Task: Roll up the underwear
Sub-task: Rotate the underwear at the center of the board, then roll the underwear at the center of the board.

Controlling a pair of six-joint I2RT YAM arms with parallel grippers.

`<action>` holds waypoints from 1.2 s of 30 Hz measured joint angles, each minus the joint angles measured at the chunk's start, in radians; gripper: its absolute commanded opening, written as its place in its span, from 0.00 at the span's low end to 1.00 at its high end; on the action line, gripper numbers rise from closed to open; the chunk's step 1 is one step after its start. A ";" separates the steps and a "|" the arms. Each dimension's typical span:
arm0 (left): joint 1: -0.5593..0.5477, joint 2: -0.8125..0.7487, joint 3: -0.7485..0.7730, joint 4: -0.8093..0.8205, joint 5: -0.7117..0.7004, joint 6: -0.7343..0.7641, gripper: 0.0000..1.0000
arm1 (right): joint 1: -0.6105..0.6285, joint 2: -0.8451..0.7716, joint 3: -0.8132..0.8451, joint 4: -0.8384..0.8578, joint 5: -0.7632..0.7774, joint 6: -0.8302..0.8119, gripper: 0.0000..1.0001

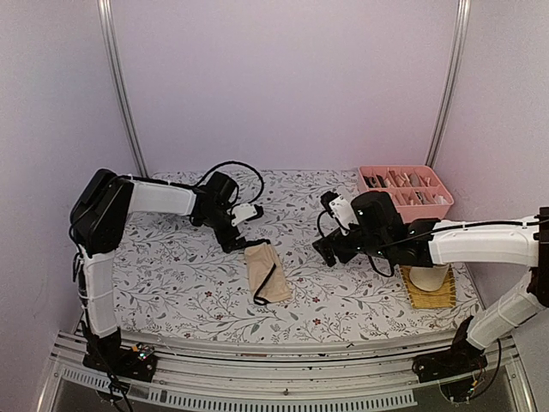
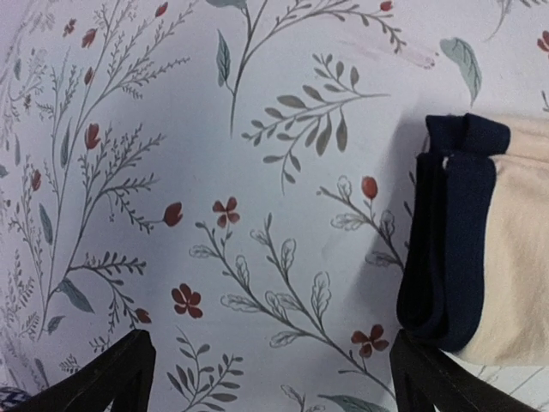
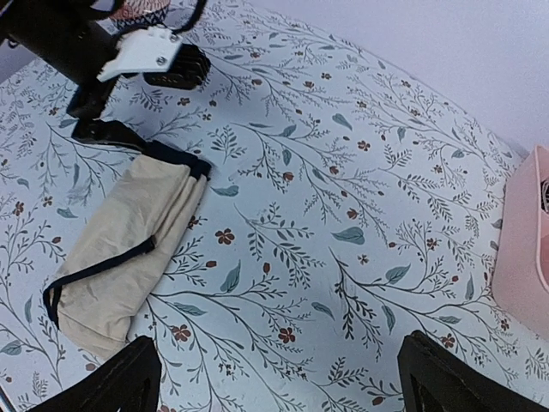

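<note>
The folded beige underwear (image 1: 267,273) lies mid-table on the floral cloth (image 1: 343,300), its dark-edged far end just beside the left gripper (image 1: 233,242), wide open and empty like the right gripper (image 1: 326,251); the left wrist view crops it.

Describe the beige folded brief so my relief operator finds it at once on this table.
On the floral-print tablecloth, look to the middle, just beside the open left gripper. There lies a flat, folded beige cloth brief with black edging. It is the only garment in view; the pink plastic compartment tray stands far off at the right rear corner.
</note>
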 measured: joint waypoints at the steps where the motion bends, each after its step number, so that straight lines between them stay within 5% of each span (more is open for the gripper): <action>1: -0.006 0.027 0.042 -0.010 0.000 -0.002 0.98 | 0.000 -0.031 -0.024 0.031 -0.013 -0.009 0.99; 7: -0.023 0.170 0.270 -0.069 -0.003 -0.027 0.98 | 0.000 -0.075 -0.091 0.186 -0.118 -0.099 0.99; 12: 0.004 0.143 0.260 -0.074 0.018 -0.031 0.99 | 0.033 -0.028 -0.143 0.285 -0.201 -0.240 0.97; 19: 0.091 -0.209 -0.096 0.042 0.168 0.050 0.98 | 0.151 0.037 -0.236 0.431 -0.254 -0.520 0.89; 23: 0.045 -0.391 -0.307 0.145 0.230 0.112 0.99 | 0.188 0.101 -0.227 0.451 -0.267 -0.683 0.80; 36: -0.065 -0.533 -0.543 0.300 0.293 0.150 0.98 | 0.291 0.346 -0.055 0.347 -0.159 -1.012 0.71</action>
